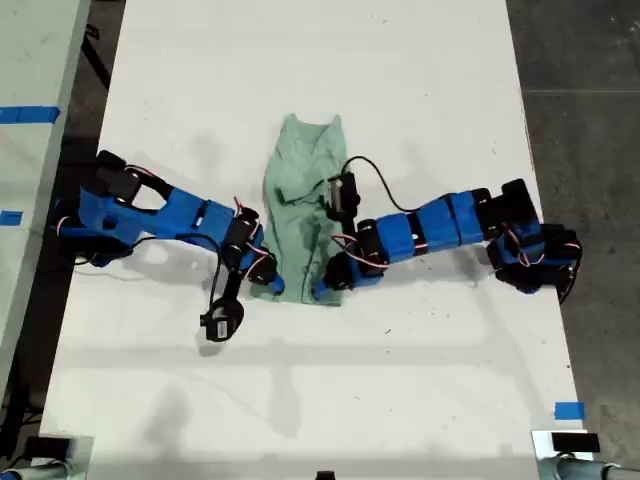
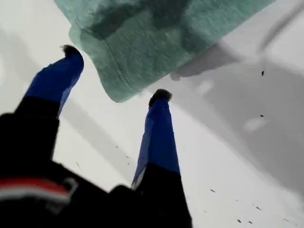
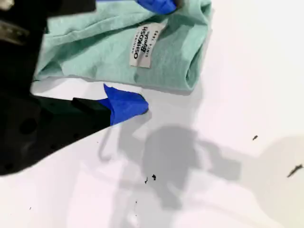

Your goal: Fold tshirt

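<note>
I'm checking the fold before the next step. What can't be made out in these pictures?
- Second wrist view: one jaw of my second gripper is cut off by the picture's edge, so its hold on the tshirt is unclear.
- Exterior view: two arms cover the tshirt's corners nearest that view's bottom.
- Second wrist view: the label has small print too blurred to read.
- First wrist view: beyond my open first gripper, most of the tshirt is cut off.

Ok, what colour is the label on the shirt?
White with dark lettering; the label shows best in the second wrist view.
</note>
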Robot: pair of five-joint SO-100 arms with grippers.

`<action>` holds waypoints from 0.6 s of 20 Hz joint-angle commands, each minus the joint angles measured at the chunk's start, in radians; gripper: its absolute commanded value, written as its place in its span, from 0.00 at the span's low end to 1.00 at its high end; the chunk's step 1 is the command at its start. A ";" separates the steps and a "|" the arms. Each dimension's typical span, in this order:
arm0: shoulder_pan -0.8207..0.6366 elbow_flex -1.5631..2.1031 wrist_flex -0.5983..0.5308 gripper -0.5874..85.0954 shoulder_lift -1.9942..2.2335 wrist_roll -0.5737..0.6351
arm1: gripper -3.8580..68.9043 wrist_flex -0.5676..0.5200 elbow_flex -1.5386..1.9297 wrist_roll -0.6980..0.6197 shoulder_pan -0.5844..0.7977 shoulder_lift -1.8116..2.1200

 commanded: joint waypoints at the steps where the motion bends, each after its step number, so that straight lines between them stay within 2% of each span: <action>1: -0.018 -0.064 -0.031 0.31 -0.048 -0.020 | 0.44 -0.014 -0.106 -0.008 -0.012 -0.043; 5: -0.031 -0.101 -0.037 0.24 -0.127 -0.040 | 0.41 -0.018 -0.133 0.009 -0.006 -0.155; 8: -0.029 -0.106 -0.037 0.11 -0.138 -0.061 | 0.14 -0.006 -0.140 0.040 -0.006 -0.196; 10: -0.025 -0.110 -0.044 0.01 -0.135 -0.069 | 0.08 0.006 -0.140 0.041 -0.014 -0.181; 12: -0.011 -0.120 -0.060 0.01 -0.112 -0.069 | 0.02 0.025 -0.140 0.043 -0.021 -0.144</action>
